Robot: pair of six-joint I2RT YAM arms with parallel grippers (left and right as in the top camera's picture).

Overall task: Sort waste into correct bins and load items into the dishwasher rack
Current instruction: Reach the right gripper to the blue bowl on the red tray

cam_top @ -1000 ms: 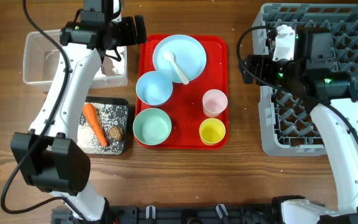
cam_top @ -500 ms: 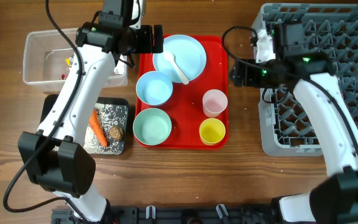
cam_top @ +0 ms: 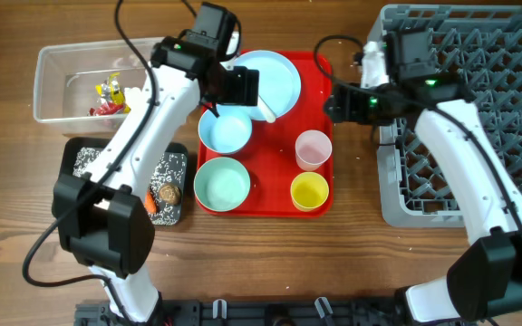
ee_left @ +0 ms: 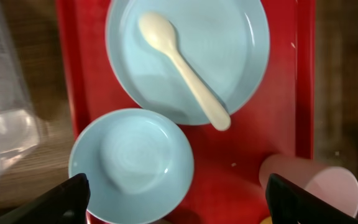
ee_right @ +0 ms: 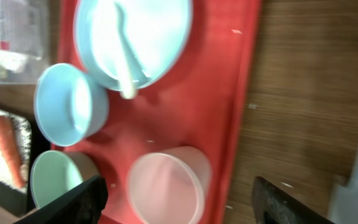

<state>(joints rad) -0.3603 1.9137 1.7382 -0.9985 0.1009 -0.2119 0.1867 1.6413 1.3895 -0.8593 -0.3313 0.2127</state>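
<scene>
**Left gripper** [ee_left: 178, 186]: jaws spread wide and holding nothing. It hangs over the upper left part of the red tray [cam_top: 324, 68], above the spot where plate and bowl meet. A second ago it was over the clear tub.

**Right gripper** [ee_right: 179, 190]: jaws also spread wide and empty, at the right edge of the red tray above the pink cup [cam_top: 313, 149]. It has come leftward off the rack [cam_top: 478, 118].

**Plate** [ee_left: 229, 43]: at the top of the red tray, with the spoon [ee_left: 185, 74] lying slantwise on it. Unmoved.

**Upper bowl** [cam_top: 225, 133]: just below the plate. Unmoved.

**Lower bowl** [cam_top: 222, 184]: at the bottom left of the red tray. Unmoved.

**Yellow cup** [cam_top: 309, 191]: at the bottom right of the red tray, below the pink cup. Unmoved.

**Clear tub** [cam_top: 57, 63]: at the upper left of the table [cam_top: 352, 263]. The wrappers [cam_top: 107, 94] lie inside it, now uncovered by the arm.

**Black tray** [cam_top: 69, 156]: below the clear tub, now crossed by the left arm. It holds the rice [cam_top: 86, 161], the brown lump [cam_top: 169, 193] and the carrot [ee_right: 4, 146]. From overhead the carrot is now mostly hidden.
</scene>
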